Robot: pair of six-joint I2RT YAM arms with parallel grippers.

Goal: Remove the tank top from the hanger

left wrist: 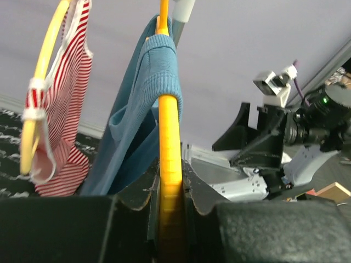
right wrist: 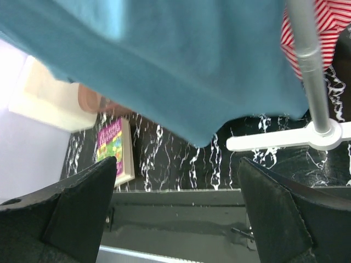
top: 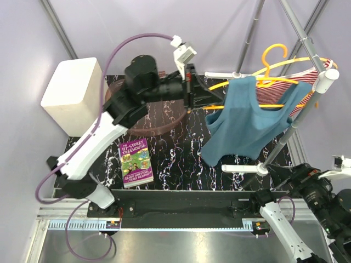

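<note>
At the rack [top: 285, 134], your left jaws clamp the tank top's yellow hanger [left wrist: 170, 142] while your empty right jaws gape below the blue tank top [top: 247, 120].

Yellow plastic hangers, two: near hanger [left wrist: 169, 126] between the left pincer [left wrist: 170, 186] fingers, far hanger [left wrist: 39, 87] off to that pincer's side. Tops, two: teal knit tank top [top: 247, 118], red-and-white striped top [top: 299, 90]. Colourful paperback book [top: 135, 162], one. Cream block-shaped box [top: 72, 93], one. Brown translucent round tub [top: 155, 127], one, beneath that pincer's arm. Grey metal rack [top: 285, 131], one.
</note>
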